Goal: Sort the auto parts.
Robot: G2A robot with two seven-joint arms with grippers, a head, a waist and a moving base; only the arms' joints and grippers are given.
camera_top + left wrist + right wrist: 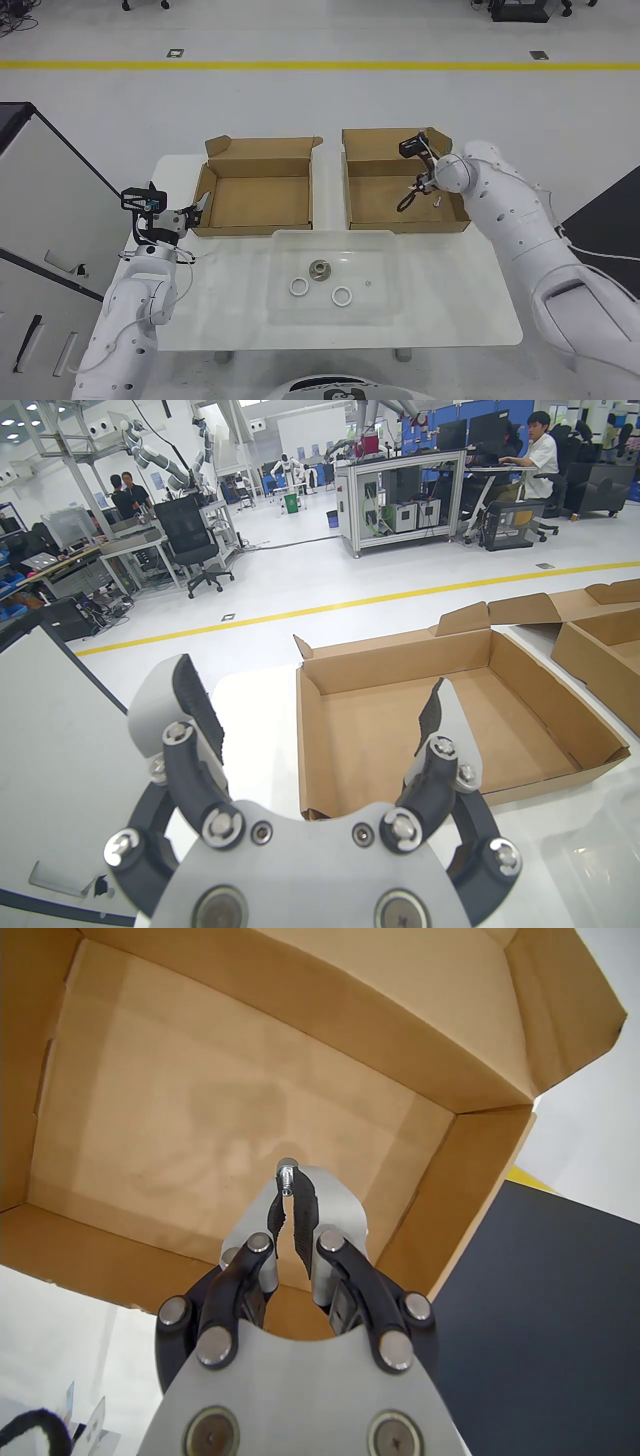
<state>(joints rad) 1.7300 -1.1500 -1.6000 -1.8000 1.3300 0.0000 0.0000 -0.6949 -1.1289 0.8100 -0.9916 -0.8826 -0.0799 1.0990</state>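
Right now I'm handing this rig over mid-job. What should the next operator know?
Left end effector: open and empty, beside the left box, which has nothing visible inside.
Right end effector: shut on a small bolt, held over the floor of the right box.
Clear tray, in front of both boxes: holds two white rings and a round metal part.
Done: bolt picked up and positioned over the right box.
Left: release the bolt, then sort the tray's remaining parts.
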